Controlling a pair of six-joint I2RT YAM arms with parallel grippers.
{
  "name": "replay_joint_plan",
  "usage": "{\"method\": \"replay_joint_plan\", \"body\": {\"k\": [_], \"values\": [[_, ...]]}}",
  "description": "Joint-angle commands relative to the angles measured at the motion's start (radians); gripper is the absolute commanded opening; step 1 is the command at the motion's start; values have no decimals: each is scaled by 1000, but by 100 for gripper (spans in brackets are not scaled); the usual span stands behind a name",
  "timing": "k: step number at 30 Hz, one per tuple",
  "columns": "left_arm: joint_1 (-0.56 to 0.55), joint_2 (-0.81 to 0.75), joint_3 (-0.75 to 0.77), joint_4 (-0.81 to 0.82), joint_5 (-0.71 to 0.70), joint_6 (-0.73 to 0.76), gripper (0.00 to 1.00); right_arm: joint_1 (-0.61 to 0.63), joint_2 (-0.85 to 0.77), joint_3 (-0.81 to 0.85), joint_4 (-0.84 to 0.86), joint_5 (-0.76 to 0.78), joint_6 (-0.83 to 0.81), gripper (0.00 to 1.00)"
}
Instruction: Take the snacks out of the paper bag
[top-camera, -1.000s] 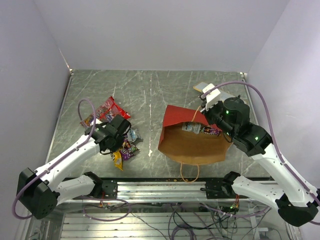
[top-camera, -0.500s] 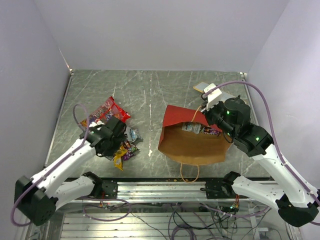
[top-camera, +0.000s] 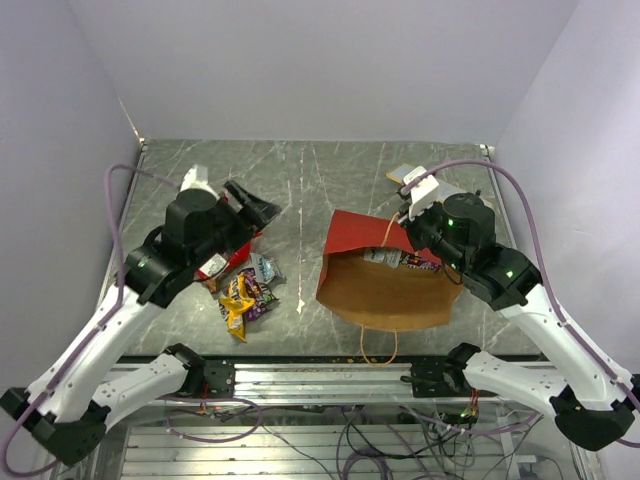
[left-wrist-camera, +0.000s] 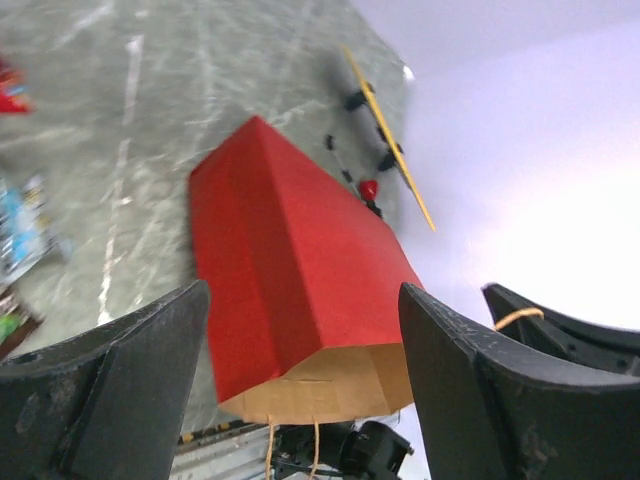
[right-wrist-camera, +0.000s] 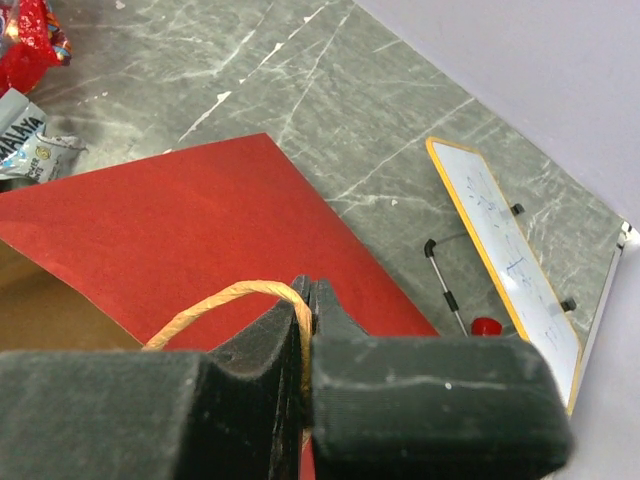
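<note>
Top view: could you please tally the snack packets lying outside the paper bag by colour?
Red chip bag: 1
Silver-blue packet: 1
Yellow-orange packets: 2
Purple packet: 1
Total: 5 in view; the left arm covers part of the pile and may hide more.

Grey-green with white veining across the marbled stone bench (top-camera: 300, 190). Bright red down the side panel of the large brown kraft paper bag (top-camera: 390, 295), pale tan on its thin twine loop handle (right-wrist-camera: 230, 295). Glossy red on the larger crinkly chip bag (right-wrist-camera: 28, 45). Silver-blue on the small foil packet (top-camera: 266, 268), purple on the crumpled shiny wrapper (top-camera: 257, 297), yellow-orange on the twisted shiny wrappers (top-camera: 235, 319). White face with tan edging on the flat rectangular board (right-wrist-camera: 510, 265).
</note>
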Motion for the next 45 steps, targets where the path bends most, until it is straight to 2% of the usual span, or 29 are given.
{"method": "replay_joint_plan", "body": {"k": [1,4,8,12,18,21,24,31,35,40,45], "values": [[-21,82,20,315,203,238,87,-1,17,37,11,-13,14,0],[-118,129,41,394,211,310,87,-2,25,50,3,-9,23,0],[-379,149,74,443,-14,435,93,-1,22,58,-6,-1,50,0],[-604,148,29,551,-188,549,93,-1,18,54,-13,1,92,0],[-859,246,16,581,-374,777,94,0,23,56,-12,8,136,0],[-939,309,4,598,-439,951,94,-1,31,67,-9,17,145,0],[-971,363,-27,651,-460,1125,92,-1,41,79,-3,13,148,0],[-960,499,-124,846,-486,1535,85,-2,67,134,-36,6,138,0],[-865,572,-117,868,-388,1570,77,-2,72,169,-83,27,158,0],[-813,681,-100,938,-370,1624,70,-2,59,185,-123,18,197,0],[-769,794,-47,962,-287,1644,68,-1,67,196,-156,-4,188,0]]}}
